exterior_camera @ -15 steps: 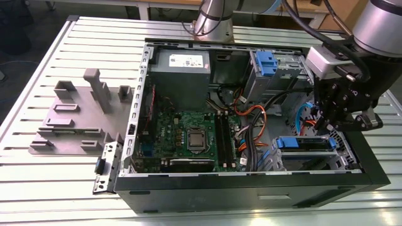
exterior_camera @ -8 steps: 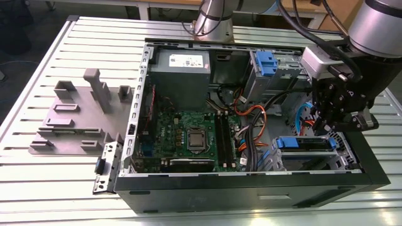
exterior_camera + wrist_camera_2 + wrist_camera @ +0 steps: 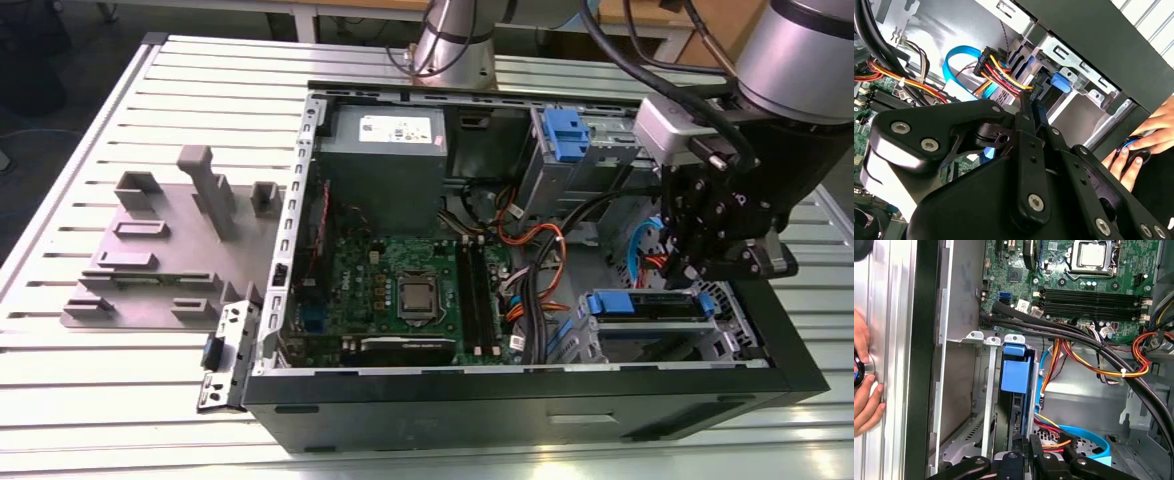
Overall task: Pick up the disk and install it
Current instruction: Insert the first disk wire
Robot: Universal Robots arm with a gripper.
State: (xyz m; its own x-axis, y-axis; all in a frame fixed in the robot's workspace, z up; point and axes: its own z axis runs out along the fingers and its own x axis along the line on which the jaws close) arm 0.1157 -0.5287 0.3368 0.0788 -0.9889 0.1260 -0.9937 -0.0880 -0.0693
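Inside the open black computer case (image 3: 534,400), the black linkage gripper (image 3: 714,262) hangs over the lower drive bay, its fingers drawn close together around the edge of the flat silver disk in its blue plastic carrier (image 3: 1015,375). The disk stands partly slid into the metal bay; judging by this, seating remains unfinished. Beyond lies the green motherboard (image 3: 400,280).
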